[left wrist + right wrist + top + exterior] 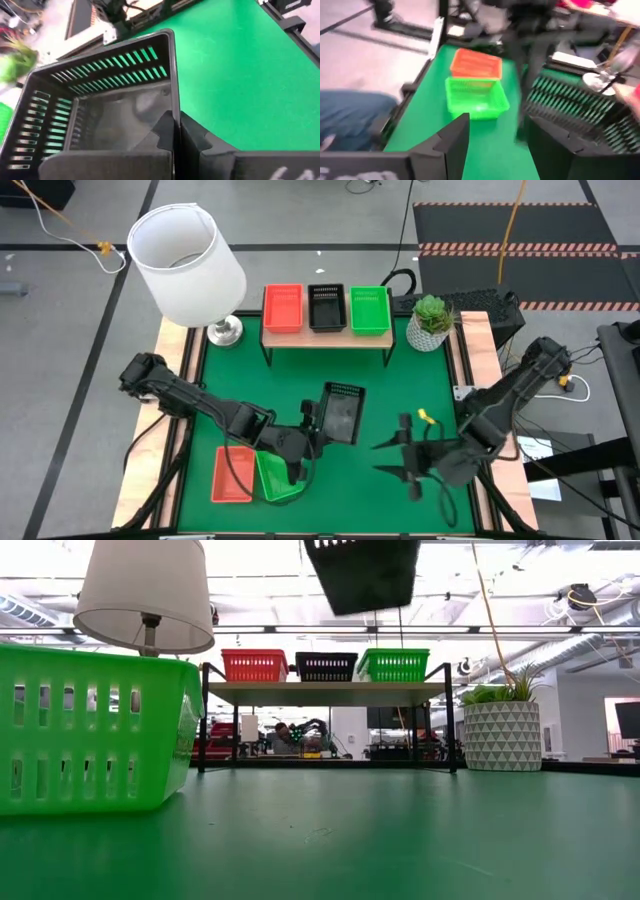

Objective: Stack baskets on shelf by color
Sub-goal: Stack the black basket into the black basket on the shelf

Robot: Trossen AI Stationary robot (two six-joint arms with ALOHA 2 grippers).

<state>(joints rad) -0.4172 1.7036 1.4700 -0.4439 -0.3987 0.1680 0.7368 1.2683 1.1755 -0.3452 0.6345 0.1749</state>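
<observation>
black basket clamped in left gripper

A low wooden-topped shelf on thin black legs stands at the back of the green table, carrying three slotted plastic baskets in a row: orange-red left, black middle, green right. A white-shaded lamp stands left of the shelf and a potted plant right of it. Near the front left, an orange-red basket lies beside a green basket on its right. The left gripper holds a black slotted basket above the table's middle; the right gripper hangs front right.

No text, label, brand, number or sign could be read on anything in any view.
</observation>
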